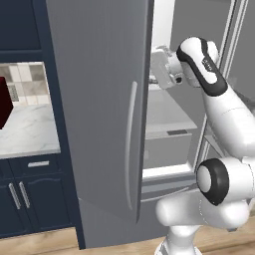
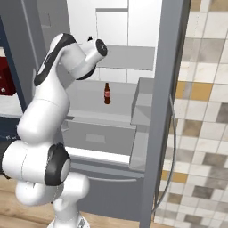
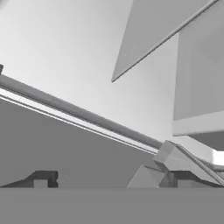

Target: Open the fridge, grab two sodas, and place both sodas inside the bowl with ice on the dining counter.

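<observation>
I am running the white arm into the open tall grey double-door fridge, so the step in hand looks like pushing the left door further open, with the door-opening part still going on. Nearest me, the arm's elbow is filling the lower part of both base views, and the wrist is bending inward at upper-shelf height. The jaws are standing spread wide with nothing between them; in the hand view two small dark finger tips are rising against a grey shelf front.

Going further in, the open left door with its long thin curved silver handle is hanging just beside the forearm, and the right door's edge is closing off the other side, so I am working in a fairly narrow slot. Past that, the short dark brown bottle with the red label is standing upright on a grey shelf, lower than the wrist and to its right, with bare shelf around it. I am not picking out the pink bottle.

My judgement: the next move is calling for dropping the hand and swinging right toward that bottle, keeping under the shelf above.
</observation>
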